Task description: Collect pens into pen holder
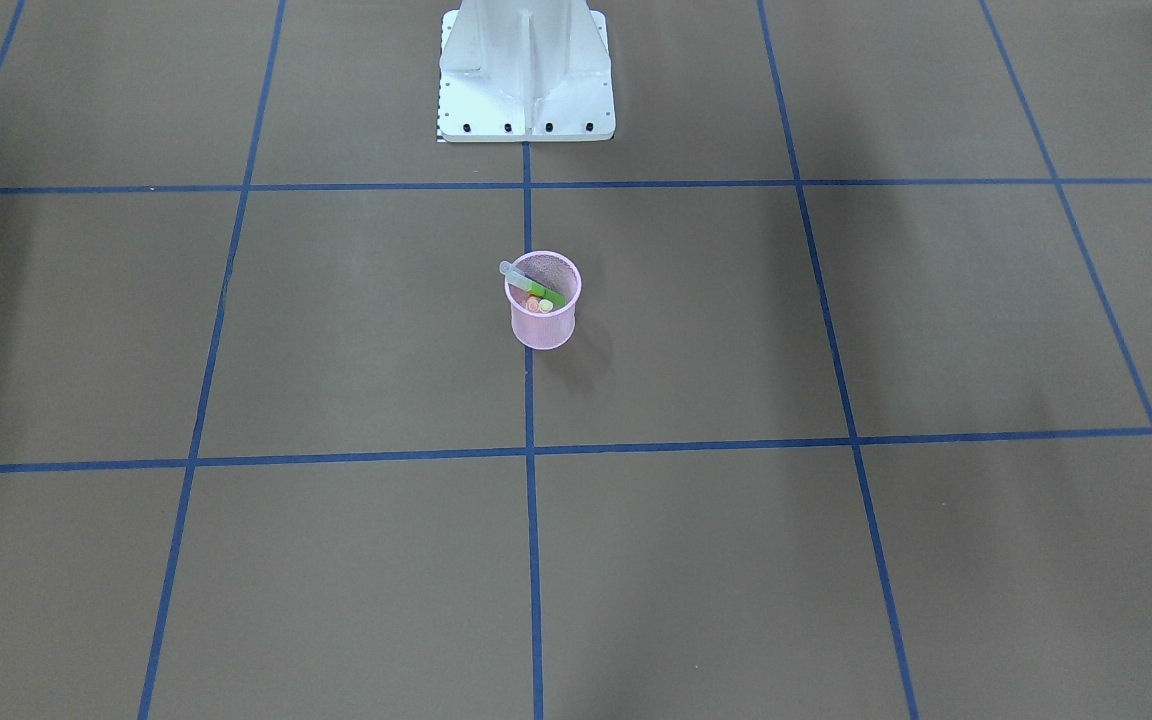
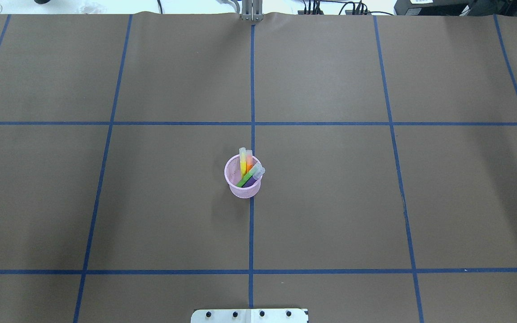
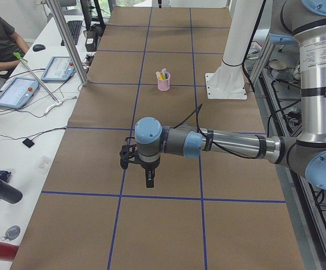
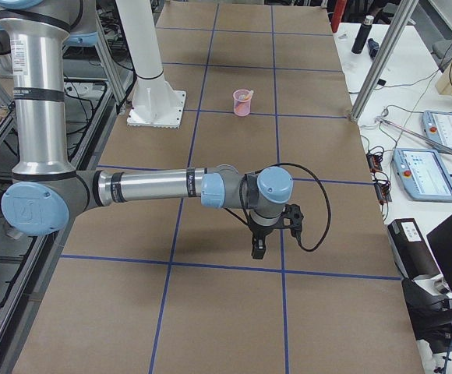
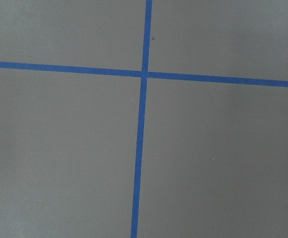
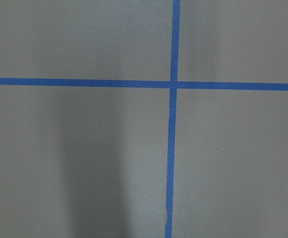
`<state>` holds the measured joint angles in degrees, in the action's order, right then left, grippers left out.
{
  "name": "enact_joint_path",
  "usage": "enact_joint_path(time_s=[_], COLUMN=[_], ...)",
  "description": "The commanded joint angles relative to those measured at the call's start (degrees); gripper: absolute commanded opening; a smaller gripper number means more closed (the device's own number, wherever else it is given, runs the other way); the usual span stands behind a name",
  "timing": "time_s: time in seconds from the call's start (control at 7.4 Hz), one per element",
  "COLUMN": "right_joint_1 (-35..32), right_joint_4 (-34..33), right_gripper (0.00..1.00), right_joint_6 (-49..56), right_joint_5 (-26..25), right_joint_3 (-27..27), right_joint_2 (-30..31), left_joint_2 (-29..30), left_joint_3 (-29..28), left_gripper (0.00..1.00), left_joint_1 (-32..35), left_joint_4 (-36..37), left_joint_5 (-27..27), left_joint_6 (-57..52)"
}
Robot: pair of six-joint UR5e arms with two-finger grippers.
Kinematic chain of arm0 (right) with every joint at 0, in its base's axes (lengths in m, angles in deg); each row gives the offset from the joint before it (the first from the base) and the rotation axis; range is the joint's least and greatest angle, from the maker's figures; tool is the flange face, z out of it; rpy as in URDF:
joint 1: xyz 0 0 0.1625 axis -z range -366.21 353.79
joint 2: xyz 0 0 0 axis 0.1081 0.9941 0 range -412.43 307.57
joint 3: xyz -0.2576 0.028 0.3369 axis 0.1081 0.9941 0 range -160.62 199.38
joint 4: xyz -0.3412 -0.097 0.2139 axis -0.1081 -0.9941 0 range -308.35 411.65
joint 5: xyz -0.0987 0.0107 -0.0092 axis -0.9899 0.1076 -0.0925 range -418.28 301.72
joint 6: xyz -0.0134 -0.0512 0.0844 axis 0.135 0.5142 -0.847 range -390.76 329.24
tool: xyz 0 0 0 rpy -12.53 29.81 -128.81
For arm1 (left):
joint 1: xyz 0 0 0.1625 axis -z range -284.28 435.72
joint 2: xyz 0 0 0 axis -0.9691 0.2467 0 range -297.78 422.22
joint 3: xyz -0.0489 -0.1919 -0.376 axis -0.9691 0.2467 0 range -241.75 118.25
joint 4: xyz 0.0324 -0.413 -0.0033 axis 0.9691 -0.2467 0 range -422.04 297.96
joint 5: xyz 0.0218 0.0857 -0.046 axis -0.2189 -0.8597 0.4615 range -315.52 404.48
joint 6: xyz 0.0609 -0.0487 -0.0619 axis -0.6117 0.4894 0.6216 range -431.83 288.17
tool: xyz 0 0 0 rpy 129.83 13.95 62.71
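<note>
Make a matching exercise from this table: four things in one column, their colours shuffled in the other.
Things:
1. pen holder
2. robot base
3. tape lines
4. table cover

Colours:
a. blue
b. brown
c. pink
d. white

Pairs: 1-c, 2-d, 3-a, 4-b

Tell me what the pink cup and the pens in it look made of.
Pen holder: likely painted wire mesh, matte pink; a fine see-through weave shows under a solid rim. Pens: probably plastic, with bright coloured barrels and pale translucent caps.
</note>
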<state>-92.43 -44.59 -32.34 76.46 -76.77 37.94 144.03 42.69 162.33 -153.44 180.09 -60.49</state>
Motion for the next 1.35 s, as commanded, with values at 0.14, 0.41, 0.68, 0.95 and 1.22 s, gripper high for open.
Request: enact_joint_path(time_s=[0.14,0.41,0.68,0.95,1.22], right_joint_1=[0.00,0.00,0.00,0.00,0.00], right_joint_4=[0.00,0.00,0.00,0.00,0.00], right_gripper=[1.00,1.00,1.00,1.00,1.00], right_joint_6=[0.00,0.00,0.00,0.00,0.00], right_joint_5=[0.00,0.00,0.00,0.00,0.00], right_joint_3=[0.08,-0.01,-0.01,-0.01,-0.01], right_joint_2=[-0.02,-0.02,-0.02,-0.02,-0.02], left_joint_2=[0.02,0.02,-0.06,-0.15,0.02], left_joint_3=[0.15,0.41,0.68,0.68,0.68], left_gripper=[1.00,1.00,1.00,1.00,1.00], left_joint_1=[-0.04,-0.04,0.04,0.05,-0.04], left_joint_4=[-0.01,0.07,0.08,0.16,-0.01], left_joint_5=[0.00,-0.09,-0.09,-0.35,-0.44], left_joint_6=[-0.01,-0.01,0.34,0.43,0.08])
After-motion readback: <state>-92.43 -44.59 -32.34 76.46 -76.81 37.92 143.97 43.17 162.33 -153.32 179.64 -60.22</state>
